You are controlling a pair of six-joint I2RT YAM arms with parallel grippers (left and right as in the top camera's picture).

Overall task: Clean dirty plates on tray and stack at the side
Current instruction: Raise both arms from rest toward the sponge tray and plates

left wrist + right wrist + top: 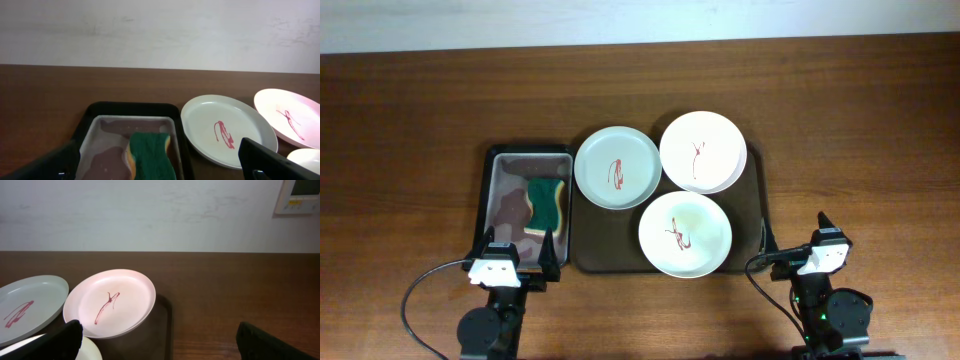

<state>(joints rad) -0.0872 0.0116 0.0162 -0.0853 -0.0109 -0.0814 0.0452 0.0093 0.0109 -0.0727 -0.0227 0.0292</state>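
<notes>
Three plates with red squiggle smears lie on the dark brown tray (pixel 752 215): a pale-green one (pixel 616 167) at the back left, a white one (pixel 702 151) at the back right, and a white one (pixel 685 234) in front. My left gripper (pixel 517 256) is open and empty near the table's front edge, in front of the small black tray. My right gripper (pixel 796 241) is open and empty at the brown tray's front right corner. The left wrist view shows the pale-green plate (pixel 227 130). The right wrist view shows the back right plate (pixel 110 302).
A smaller black tray (pixel 494 185) with a mottled grey-brown inside stands left of the brown tray. A green and yellow sponge (pixel 548 201) lies in it, also in the left wrist view (pixel 151 155). Bare wooden table (pixel 860 130) lies to the right and back.
</notes>
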